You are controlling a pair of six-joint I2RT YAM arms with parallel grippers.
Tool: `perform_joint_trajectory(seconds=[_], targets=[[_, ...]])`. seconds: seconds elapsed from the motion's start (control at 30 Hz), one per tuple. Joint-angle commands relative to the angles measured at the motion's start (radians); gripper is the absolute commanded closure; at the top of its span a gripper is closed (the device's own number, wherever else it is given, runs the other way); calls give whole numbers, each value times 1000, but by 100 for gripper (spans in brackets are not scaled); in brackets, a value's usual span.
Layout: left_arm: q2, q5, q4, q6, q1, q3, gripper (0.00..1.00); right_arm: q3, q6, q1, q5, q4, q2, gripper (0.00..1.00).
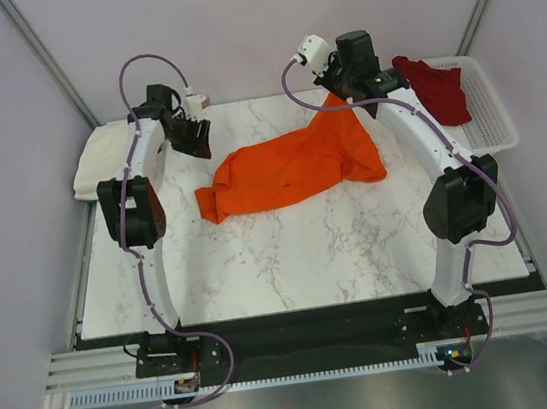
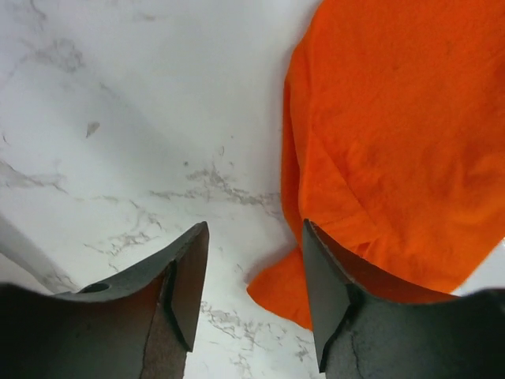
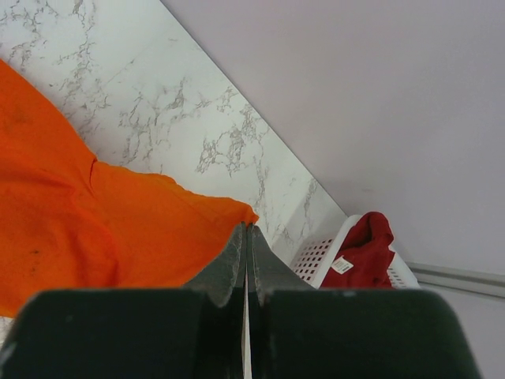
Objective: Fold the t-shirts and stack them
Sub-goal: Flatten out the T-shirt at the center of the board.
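At the far left edge of the marble table (image 1: 290, 253) the cream-white t-shirt (image 1: 99, 169) lies in a flat bundle. Just right of it the left gripper (image 2: 254, 237) hangs with its jaws spread and nothing between them. There is bare marble below, and the edge of the orange t-shirt (image 1: 294, 166) sits just beside its right finger. That shirt sprawls crumpled across the middle of the table, its far right corner drawn up to a peak. The right gripper (image 3: 247, 237) is clenched on that corner, fingers pressed together. Further right, the dark red t-shirt (image 1: 435, 87) lies heaped in the white mesh basket (image 1: 492, 120) — part of it hangs over the rim
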Motion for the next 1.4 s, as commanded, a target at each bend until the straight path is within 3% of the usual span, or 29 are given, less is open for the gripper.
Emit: perform_joint_trajectory(seconds=[0.0, 0.4, 1.37], targets=[[47, 231, -126, -164, 78, 80, 43, 52, 21, -4, -13, 26, -3, 100], [102, 475, -160, -218, 138, 8, 50, 64, 17, 0, -3, 12, 4, 100], [157, 528, -184, -198, 118, -38, 64, 42, 18, 3, 3, 12, 2, 100]])
